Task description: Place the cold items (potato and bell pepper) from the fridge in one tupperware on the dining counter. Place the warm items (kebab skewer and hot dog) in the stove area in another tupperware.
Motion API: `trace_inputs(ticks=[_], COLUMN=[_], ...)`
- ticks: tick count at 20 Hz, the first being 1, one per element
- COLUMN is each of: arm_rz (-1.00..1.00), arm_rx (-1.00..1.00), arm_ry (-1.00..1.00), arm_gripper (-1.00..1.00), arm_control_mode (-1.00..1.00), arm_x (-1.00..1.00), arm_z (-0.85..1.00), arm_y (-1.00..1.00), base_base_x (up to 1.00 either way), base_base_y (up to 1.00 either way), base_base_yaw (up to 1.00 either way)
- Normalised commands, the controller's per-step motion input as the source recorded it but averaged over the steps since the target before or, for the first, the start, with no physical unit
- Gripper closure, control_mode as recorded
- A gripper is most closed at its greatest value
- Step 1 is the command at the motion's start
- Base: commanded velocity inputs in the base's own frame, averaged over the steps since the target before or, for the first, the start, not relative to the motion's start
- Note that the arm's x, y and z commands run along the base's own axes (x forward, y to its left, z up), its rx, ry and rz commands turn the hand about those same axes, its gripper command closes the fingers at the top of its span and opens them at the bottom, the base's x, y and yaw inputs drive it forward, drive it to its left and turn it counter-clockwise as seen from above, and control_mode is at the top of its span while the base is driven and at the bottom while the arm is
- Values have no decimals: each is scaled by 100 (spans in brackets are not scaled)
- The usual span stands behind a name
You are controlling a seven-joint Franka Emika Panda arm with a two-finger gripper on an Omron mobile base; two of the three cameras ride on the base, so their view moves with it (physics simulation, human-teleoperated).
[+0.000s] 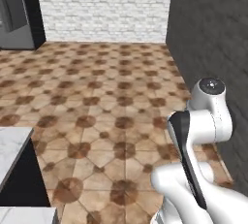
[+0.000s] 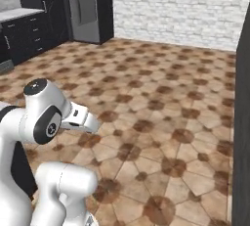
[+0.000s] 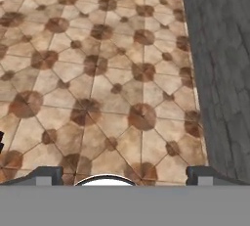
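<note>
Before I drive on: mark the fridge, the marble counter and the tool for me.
fridge (image 2: 88, 7), right base view, on its grey steel door.
dining counter (image 1: 12, 143), left base view, on its white marble top.
tool (image 3: 124, 175), hand view, midway between the open tips.

Glossy white Franka arm (image 1: 203, 136) of fat rounded links. Dark grey joint cap with pale centre dot atop the elbow (image 2: 36, 87). Black band running down the link below that cap. Two small dark fingertips (image 3: 46, 175) on the pincer (image 3: 124, 176).
</note>
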Motion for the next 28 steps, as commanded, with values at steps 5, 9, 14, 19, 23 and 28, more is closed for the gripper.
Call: trace_inputs(ticks=[5,9,14,19,23,28], arm_rz=[0,0,0,0,0,0], arm_rx=[0,0,0,0,0,0], arm_ry=[0,0,0,0,0,0], arm_gripper=[-100,-100,-100,-100,-100,-100], arm_control_mode=[100,100,100,100,100,100], arm_x=[0,0,0,0,0,0], arm_z=[0,0,0,0,0,0], arm_y=[0,0,0,0,0,0], base_base_x=[100,100,100,100,100,100], base_base_y=[-39,-34,-24,-16,-2,0], base_base_yaw=[38,38,37,31,23,21])
